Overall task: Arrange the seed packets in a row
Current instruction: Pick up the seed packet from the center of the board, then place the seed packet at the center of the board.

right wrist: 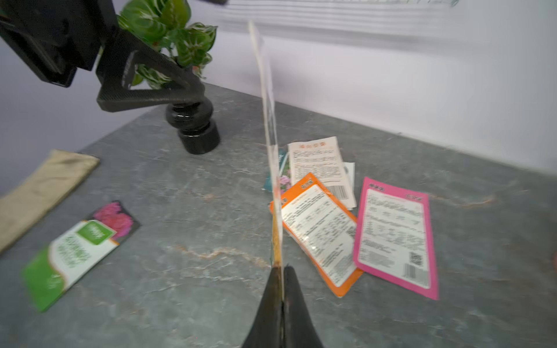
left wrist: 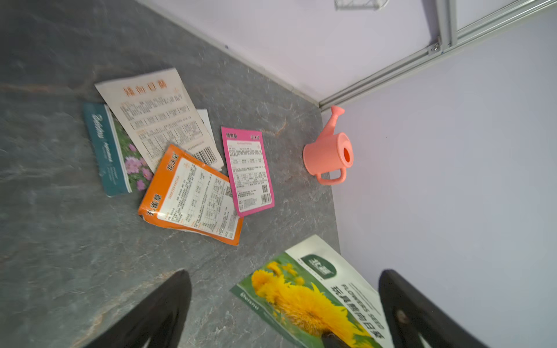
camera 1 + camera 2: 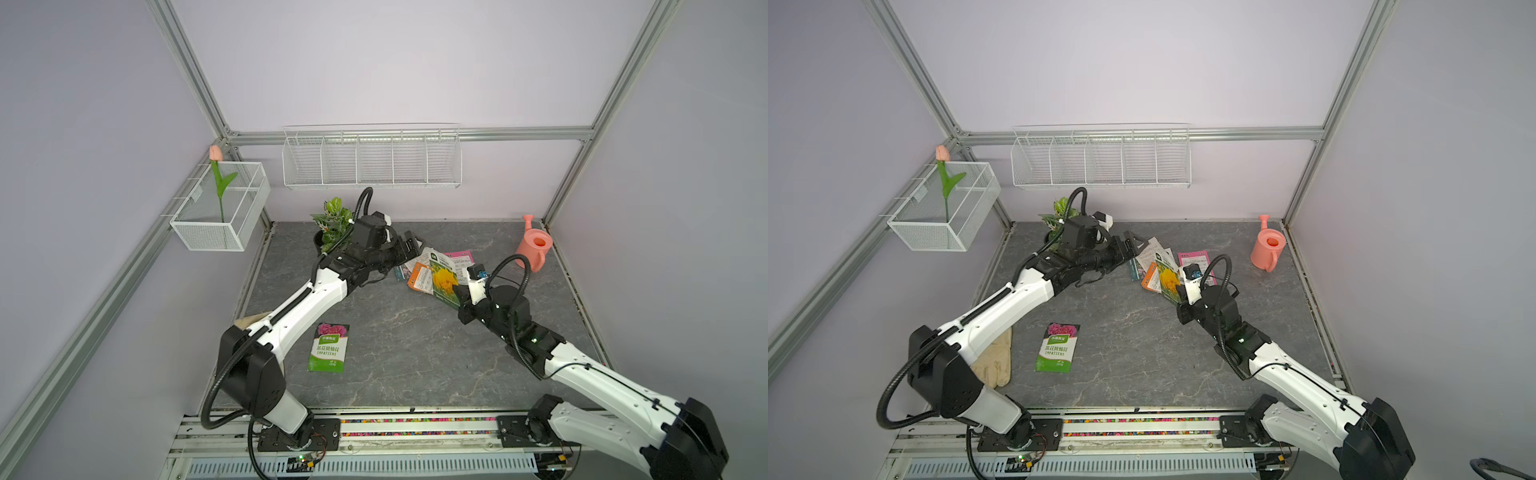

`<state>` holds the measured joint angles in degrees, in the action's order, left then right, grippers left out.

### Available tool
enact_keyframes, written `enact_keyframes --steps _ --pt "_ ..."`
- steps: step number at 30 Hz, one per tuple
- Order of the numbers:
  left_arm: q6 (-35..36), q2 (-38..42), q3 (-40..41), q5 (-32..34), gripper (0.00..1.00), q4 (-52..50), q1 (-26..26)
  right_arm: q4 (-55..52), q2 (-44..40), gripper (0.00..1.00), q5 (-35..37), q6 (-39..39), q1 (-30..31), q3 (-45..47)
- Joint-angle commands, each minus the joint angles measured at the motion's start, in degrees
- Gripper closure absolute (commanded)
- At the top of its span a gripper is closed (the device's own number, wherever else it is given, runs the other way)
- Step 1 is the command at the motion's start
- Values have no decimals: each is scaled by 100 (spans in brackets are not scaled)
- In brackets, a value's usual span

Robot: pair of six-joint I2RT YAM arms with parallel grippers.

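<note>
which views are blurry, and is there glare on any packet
Right wrist view: motion blur, worst on the green packet and glove, with a sheen on the orange packet. Left wrist view: small print smeared, sunflower packet clearer. Both top views: even light, no hard shadows.

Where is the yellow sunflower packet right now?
In both top views the yellow sunflower packet is pinched in the right gripper, lifted beside the orange packet in the far pile.

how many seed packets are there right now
6. The green impatiens packet lies alone near the front; the sunflower packet is pinched in the right gripper; the teal packet, white-backed packet, orange-backed packet and pink-backed packet cluster at the back. More may hide underneath.
</note>
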<state>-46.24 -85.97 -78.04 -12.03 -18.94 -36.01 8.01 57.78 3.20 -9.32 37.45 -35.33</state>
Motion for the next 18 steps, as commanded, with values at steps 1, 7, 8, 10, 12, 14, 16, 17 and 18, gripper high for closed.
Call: enact_keyframes --steps 1,7,8,10,12,14,16,17,18 --pt "456 562 418 916 0 -192 -3 3 47 93 -1740 -987 -90 75" --pt "662 1529 1167 1537 0 -115 -4 1252 721 93 -3115 -2838 -64 325" --pt "679 1659 1260 1621 1 -120 -6 1612 881 93 -3219 -3210 -17 437" --pt "714 1868 1410 1709 0 -126 -6 2191 1169 93 -3260 -3784 163 606" --pt "708 2031 1561 1781 1 -94 -8 2376 1442 93 -3045 -4079 446 649" --pt "695 2192 1714 1809 0 -4 -5 2399 1763 93 -2766 -4280 784 592" --pt "653 2318 1777 1806 0 -27 -7 2715 2139 93 -2653 -4568 998 570" --pt "637 2392 1823 1797 1 -31 -5 2956 2394 93 -2642 -4763 1079 563" --pt "617 2460 1872 1803 0 -18 -3 3162 2613 93 -2616 -4955 1124 555"
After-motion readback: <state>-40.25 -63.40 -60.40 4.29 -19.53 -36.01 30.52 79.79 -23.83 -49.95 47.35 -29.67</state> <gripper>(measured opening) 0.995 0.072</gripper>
